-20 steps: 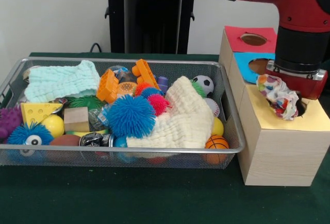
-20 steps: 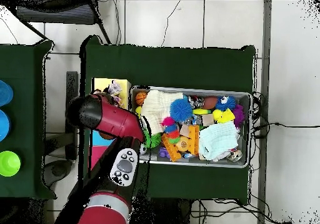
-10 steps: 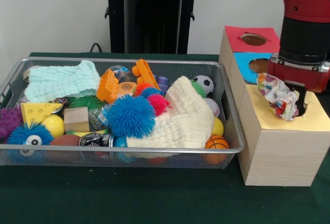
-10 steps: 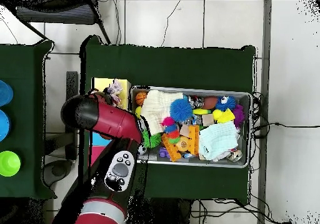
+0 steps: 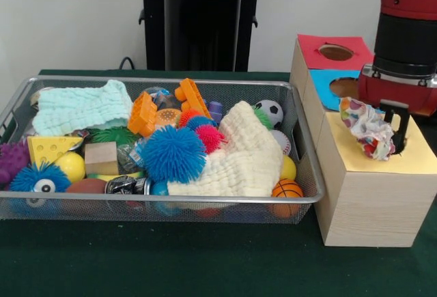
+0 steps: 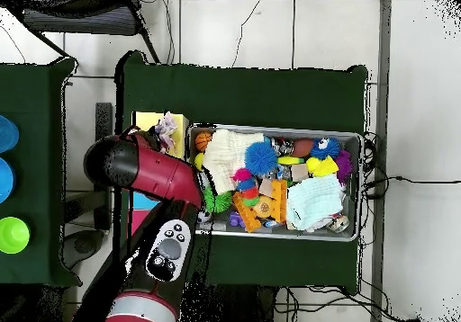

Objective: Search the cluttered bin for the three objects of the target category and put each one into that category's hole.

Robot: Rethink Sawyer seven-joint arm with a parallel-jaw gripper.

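Gripper [image 5: 390,125] hangs over the yellow top of the box [image 5: 372,194], and its fingers are spread, holding nothing. Just beside one finger [image 5: 400,128], the patterned cloth [image 5: 364,127] lies crumpled on the yellow top, at the hole. Right beside it stands the bin [image 5: 13,112], full of toys.

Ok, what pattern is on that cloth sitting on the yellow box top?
White with multicoloured dots, on the crumpled cloth; the front view shows it best.
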